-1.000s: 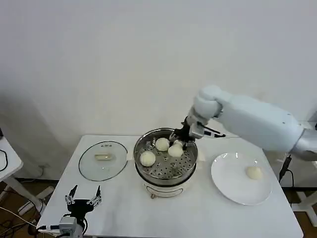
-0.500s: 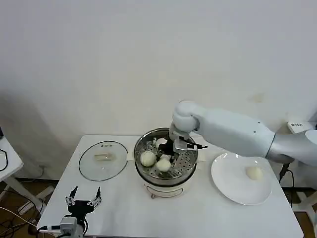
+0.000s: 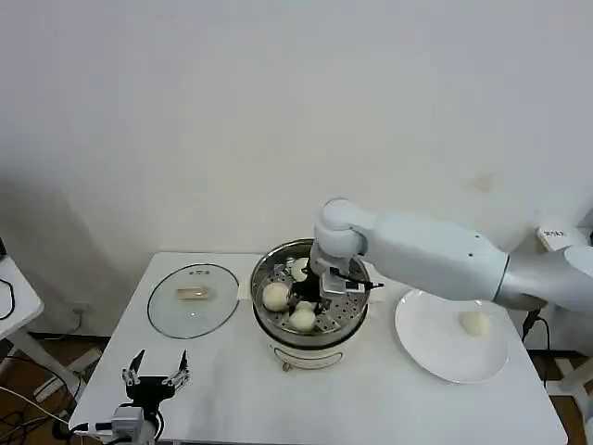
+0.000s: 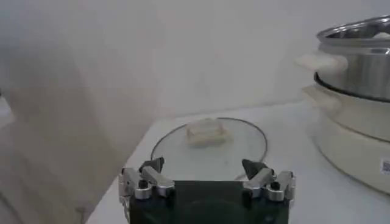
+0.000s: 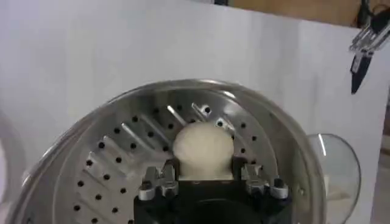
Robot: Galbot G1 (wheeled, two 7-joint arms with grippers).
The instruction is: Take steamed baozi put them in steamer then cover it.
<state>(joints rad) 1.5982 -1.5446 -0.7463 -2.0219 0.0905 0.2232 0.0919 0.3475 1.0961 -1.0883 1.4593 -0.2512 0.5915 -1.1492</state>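
In the head view the steamer [image 3: 309,301] stands at the centre of the white worktop [image 3: 232,389], a shiny steel pot on a small white base. The right arm reaches in from the right edge of the frame, and the right gripper [image 3: 320,298] is down inside the pot over the perforated tray. In the right wrist view the right gripper [image 5: 210,176] has its fingers [image 5: 159,181] on either side of a baozi [image 5: 203,148] that sits on the tray, clamped against it.

Three buns show in the pot in the head view: one at the left of the tray [image 3: 275,296], one toward the front [image 3: 302,319] just below the gripper, and one at the back [image 3: 299,271], partly hidden by the wrist. The pictures do not make clear which of them is the one being held. A fourth baozi [image 3: 475,323] lies on the flat white plate [image 3: 435,348] at the right of the frame, well apart from the steamer.

The cover [image 3: 193,298] lies flat on the worktop just left of the steamer, its pale handle in the middle. The left wrist view shows the cover [image 4: 209,141] beyond the left gripper [image 4: 207,182].

The left gripper [image 3: 156,376] hangs at the lower left of the head view, off the near left corner of the worktop, fingers spread apart and holding nothing.
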